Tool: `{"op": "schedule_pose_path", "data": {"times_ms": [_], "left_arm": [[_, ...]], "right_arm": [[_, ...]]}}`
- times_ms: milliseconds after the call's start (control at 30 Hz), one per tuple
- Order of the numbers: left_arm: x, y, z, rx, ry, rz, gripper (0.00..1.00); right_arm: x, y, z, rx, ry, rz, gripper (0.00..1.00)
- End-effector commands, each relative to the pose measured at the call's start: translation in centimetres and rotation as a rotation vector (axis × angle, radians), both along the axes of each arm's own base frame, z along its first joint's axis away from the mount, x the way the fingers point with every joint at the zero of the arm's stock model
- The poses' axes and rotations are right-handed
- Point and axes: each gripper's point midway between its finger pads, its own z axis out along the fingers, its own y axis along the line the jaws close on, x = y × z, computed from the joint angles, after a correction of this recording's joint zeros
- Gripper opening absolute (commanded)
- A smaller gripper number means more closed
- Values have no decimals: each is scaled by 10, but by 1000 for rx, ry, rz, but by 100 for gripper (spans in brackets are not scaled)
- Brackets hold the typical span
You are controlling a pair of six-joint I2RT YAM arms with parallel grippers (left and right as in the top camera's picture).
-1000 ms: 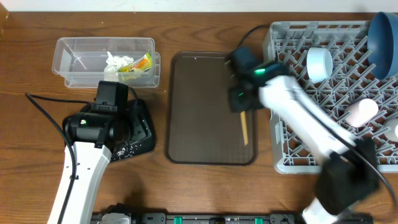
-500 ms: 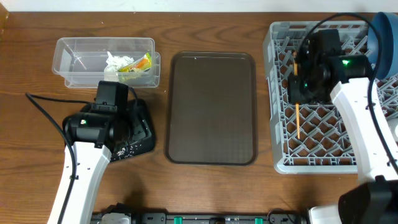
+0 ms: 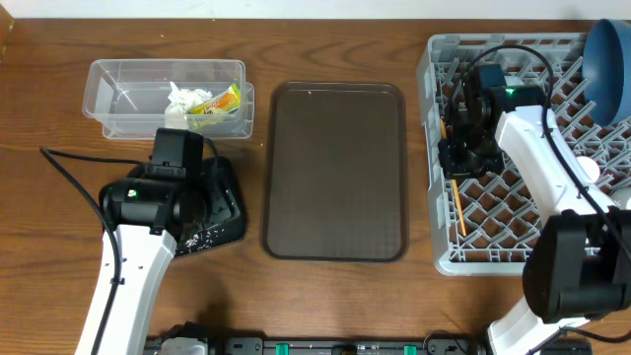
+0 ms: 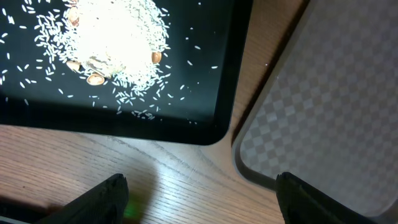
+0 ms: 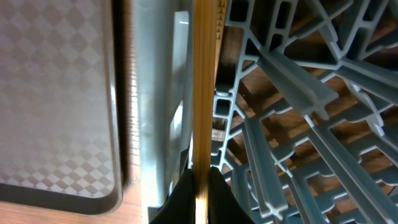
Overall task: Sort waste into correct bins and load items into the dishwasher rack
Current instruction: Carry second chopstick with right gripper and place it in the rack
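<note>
My right gripper (image 3: 459, 158) hangs over the left side of the light-grey dishwasher rack (image 3: 532, 59), shut on a wooden chopstick (image 3: 456, 209). In the right wrist view the chopstick (image 5: 202, 81) runs straight up from between the pinched fingers of the gripper (image 5: 200, 186), beside the rack's left wall. A blue plate (image 3: 609, 59) stands in the rack's far right corner. My left gripper (image 4: 199, 199) is open and empty, just off the corner of the black tray (image 4: 230, 93), which holds a heap of rice scraps (image 4: 118, 37). The clear tub (image 3: 128, 99) holds the tissue (image 3: 182, 97) and the wrapper (image 3: 221, 101).
A brown serving tray (image 3: 335, 168) lies between the black tray and the rack. Bare wood shows around the left gripper (image 3: 210, 202). A black cable (image 3: 69, 173) trails left of the left arm.
The right arm carried the chopstick from over the brown serving tray to the rack, then moved it toward the rack's left edge. The left arm has not moved.
</note>
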Motion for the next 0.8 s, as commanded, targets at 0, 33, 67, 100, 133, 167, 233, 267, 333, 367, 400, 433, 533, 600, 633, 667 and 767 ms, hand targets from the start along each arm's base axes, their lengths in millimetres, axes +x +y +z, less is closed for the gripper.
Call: {"op": "schedule_pose_path", "data": {"times_ms": [0,33,67,100,133,167,233,267,333,367,400,433,533,600,633,667,767], "left_arm": [[2,3,2,10,-3,14,79],[2,3,2,10,-3,14,79],[2,3,2,10,-3,14,79],[2,3,2,10,-3,14,79],[2,3,2,10,-3,14,79],[2,3,2,10,-3,14,79],[2,3,2,10,-3,14,79],[1,3,2,10,-1,14,79],[0,3,2,11,2,14,79],[0,3,1,10,4,14,79],[0,3,1,11,5,14,79],[-1,3,1,11,8,13,79],[-2,3,1,11,12,13,79],[-3,1,1,9,14,-16,79],[-2,-3,1,3,9,-60,79],[0,-6,2,-1,1,-92,79],[7,-19,5,9,-41,-191,79]], "right_arm": [[-1,6,-1,11,6,16,11],[-1,6,-1,11,6,16,16],[-1,6,-1,11,7,16,19],[-2,6,-1,11,7,16,19],[-2,6,-1,11,7,16,20],[-2,6,-1,11,7,16,20],[-1,6,-1,11,6,16,21],[-1,6,-1,11,7,16,21],[-1,6,0,11,4,16,22],[-1,6,1,12,-1,16,22],[-1,6,3,12,-7,16,22],[0,6,7,14,-21,16,23],[2,6,23,20,-72,16,24],[4,6,39,25,-124,16,24],[6,6,48,29,-155,17,24],[7,7,54,33,-182,17,28],[14,19,76,106,-273,27,35]]}}
